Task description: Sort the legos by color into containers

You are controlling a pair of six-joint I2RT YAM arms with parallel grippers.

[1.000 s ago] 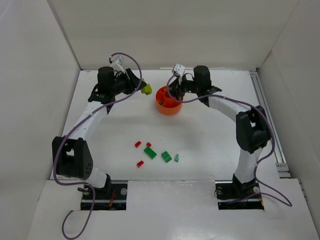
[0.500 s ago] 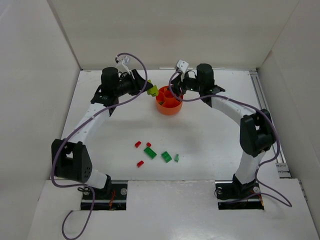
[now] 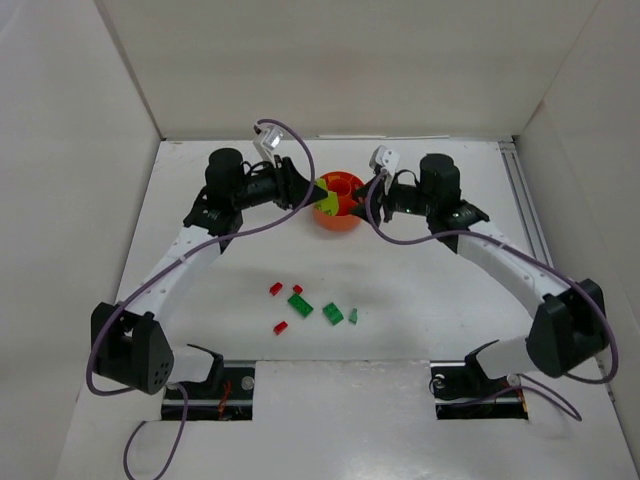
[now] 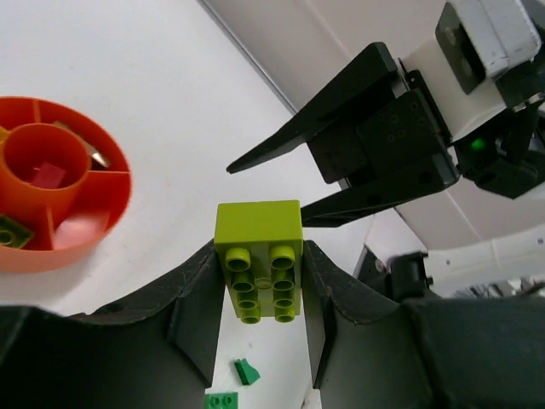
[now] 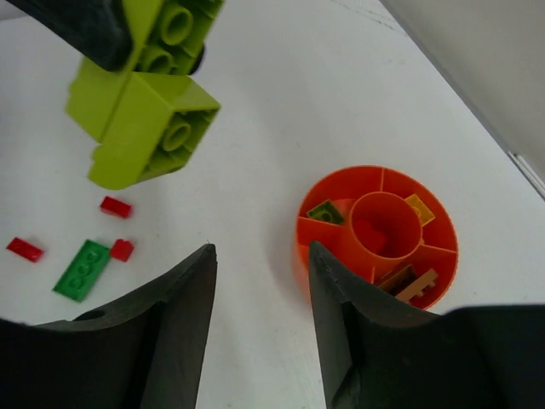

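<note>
Left wrist view looks straight down the closed-in fingers of the left gripper (image 4: 261, 251), which pinch a lime brick (image 4: 258, 223) by its two long sides, so the piece sits square and cannot twist while it is carried. Seen from overhead, that brick hangs off the table (image 3: 420, 290) right at the left edge of the orange dish (image 3: 340, 222); whether it is already above a compartment I cannot tell. The right gripper (image 5: 261, 256) hovers just beside the dish on the other side, fingers spread wide with nothing between them, probably moving in to take the lime brick from the left gripper. Inside the dish a dark green piece (image 5: 324, 211), a yellow one (image 5: 419, 207) and tan pieces (image 5: 409, 281) lie in separate outer compartments, and a red one (image 5: 370, 230) sits in the central ring, so the walls keep the colours apart. Several red bricks (image 3: 275, 289) and green bricks (image 3: 300, 303) lie loose on the table well short of the dish, nearer the arm bases, so much of the sorting looks unfinished. Next, I judge, the right gripper closes on the lime brick.
</note>
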